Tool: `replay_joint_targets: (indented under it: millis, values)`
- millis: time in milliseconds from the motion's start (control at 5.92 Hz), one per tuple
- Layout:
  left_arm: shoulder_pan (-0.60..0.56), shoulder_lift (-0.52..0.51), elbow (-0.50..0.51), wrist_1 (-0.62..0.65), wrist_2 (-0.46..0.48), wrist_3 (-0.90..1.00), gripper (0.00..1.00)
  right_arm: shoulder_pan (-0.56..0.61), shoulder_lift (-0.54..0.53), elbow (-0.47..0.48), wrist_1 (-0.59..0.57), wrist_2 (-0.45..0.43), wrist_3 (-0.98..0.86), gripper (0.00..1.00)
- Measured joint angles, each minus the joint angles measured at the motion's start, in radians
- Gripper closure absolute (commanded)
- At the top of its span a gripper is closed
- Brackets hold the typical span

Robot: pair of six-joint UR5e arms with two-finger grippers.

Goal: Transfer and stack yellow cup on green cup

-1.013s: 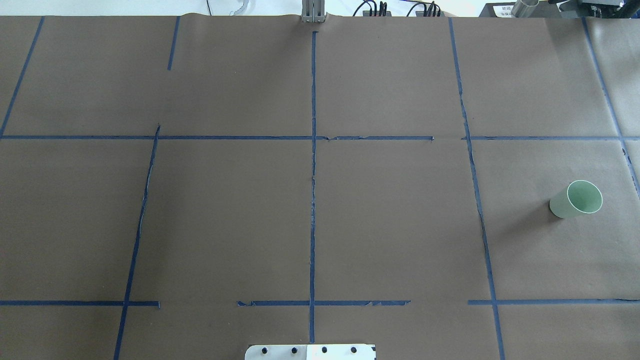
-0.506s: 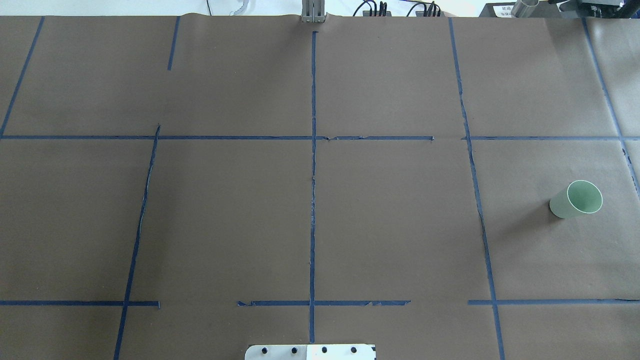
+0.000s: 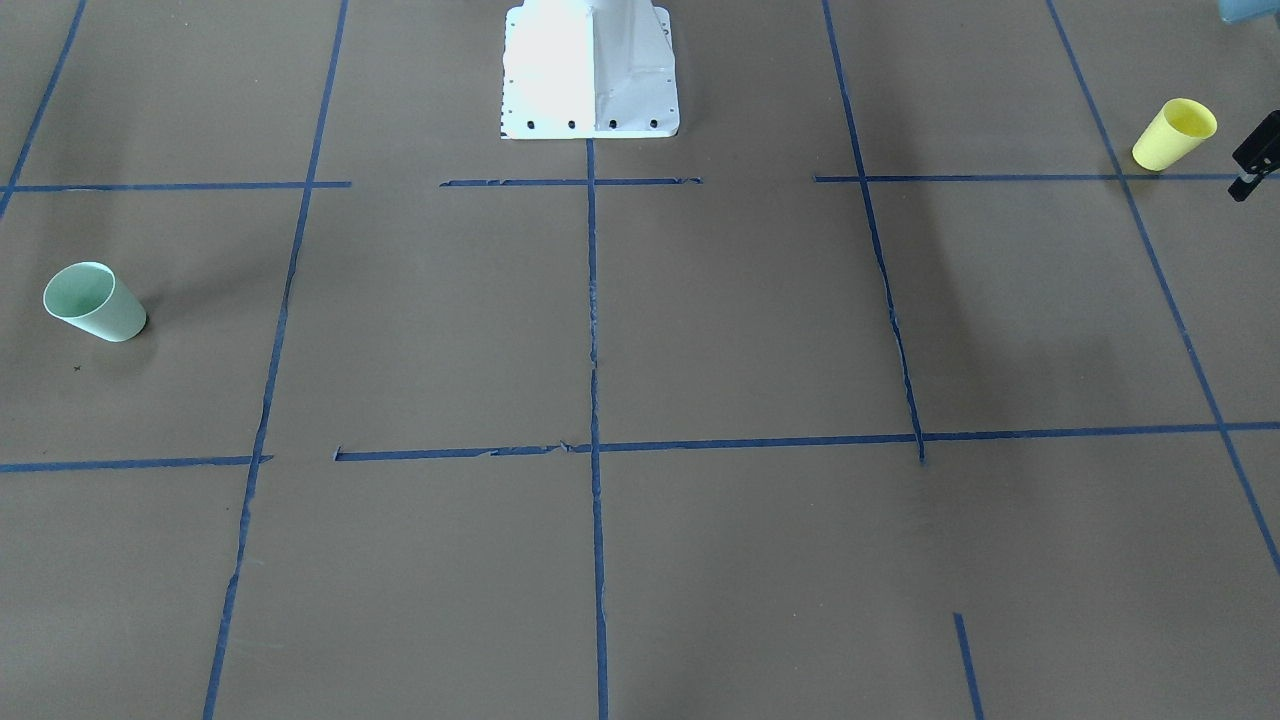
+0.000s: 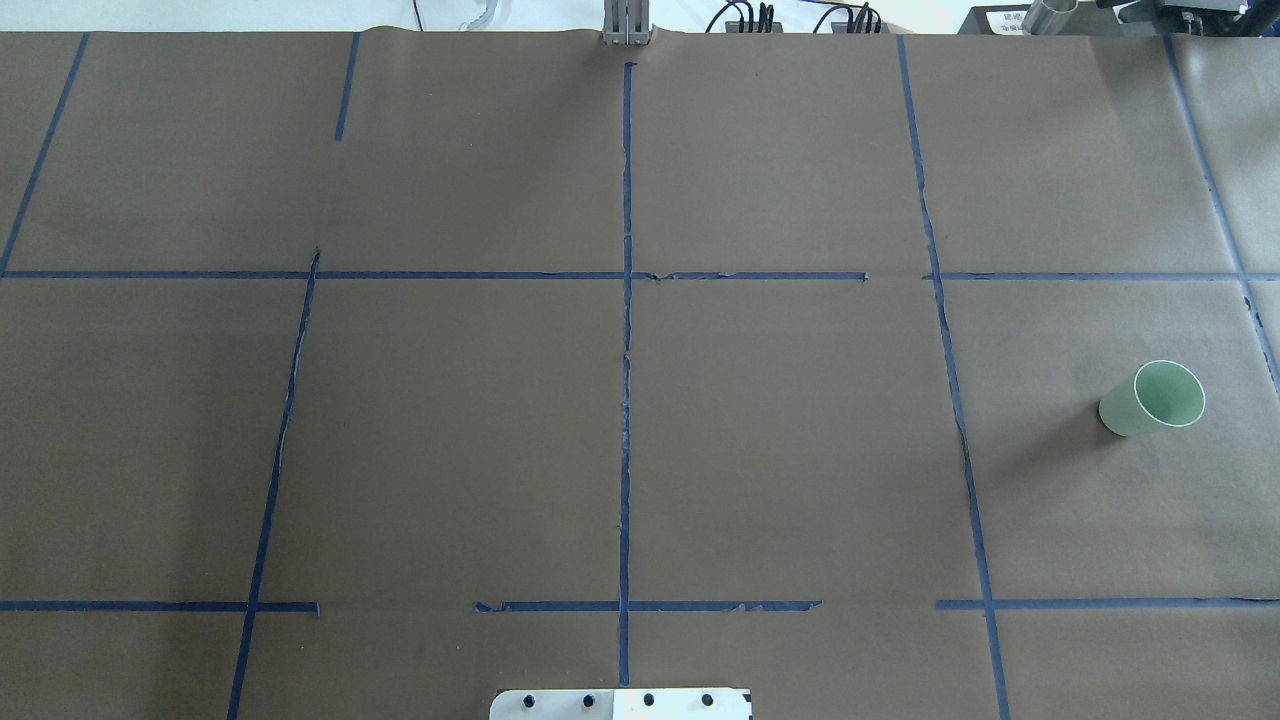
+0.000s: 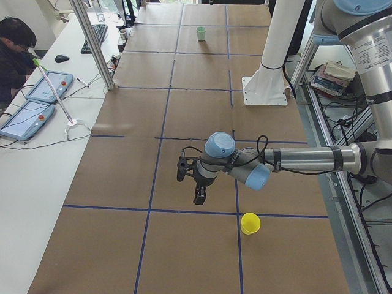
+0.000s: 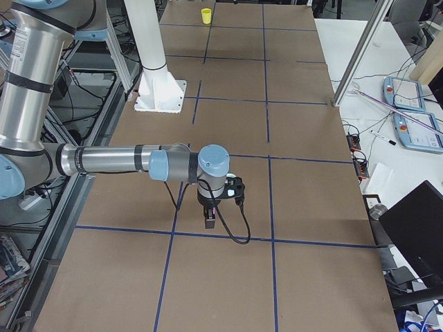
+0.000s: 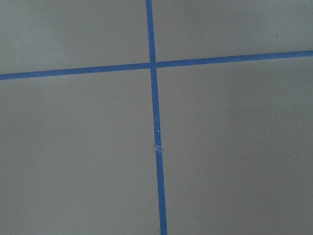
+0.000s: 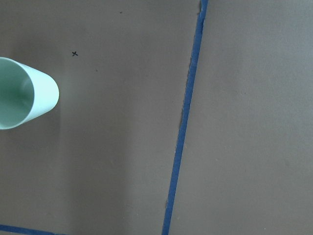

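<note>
The yellow cup (image 3: 1175,133) stands upright on the brown table at the robot's left end; it also shows in the exterior left view (image 5: 250,223) and, far off, in the exterior right view (image 6: 206,15). The green cup (image 4: 1152,398) stands upright at the robot's right end and also shows in the front-facing view (image 3: 95,302) and the right wrist view (image 8: 22,93). My left gripper (image 5: 197,187) hovers above the table a short way from the yellow cup; only a black part of it (image 3: 1255,155) shows at the front-facing view's edge. My right gripper (image 6: 210,218) hovers near the green cup. Both are open.
The white robot base (image 3: 590,70) stands at the table's near-robot edge. Blue tape lines (image 4: 626,350) divide the brown table cover into squares. An operator (image 5: 12,49) sits at a side desk with tablets (image 5: 27,116) and a metal post (image 5: 92,43).
</note>
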Motion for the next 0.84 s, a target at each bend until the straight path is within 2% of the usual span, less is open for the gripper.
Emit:
replay_joint_targets:
  millis: [169, 338, 675, 844]
  values:
    - [0.097, 0.022, -0.019, -0.058, 0.100, -0.160, 0.00, 0.000, 0.000, 0.000, 0.000, 0.002, 0.000, 0.00]
    - [0.227, 0.036, -0.041, -0.079, 0.245, -0.330, 0.00, 0.000, 0.000, 0.000, 0.000, 0.005, -0.001, 0.00]
    - [0.525, 0.083, -0.060, -0.084, 0.616, -0.700, 0.00, 0.000, -0.004, -0.001, -0.001, 0.006, -0.002, 0.00]
    - [0.636, 0.114, -0.061, -0.067, 0.764, -0.870, 0.00, 0.000, -0.007, -0.001, 0.000, 0.006, -0.003, 0.00]
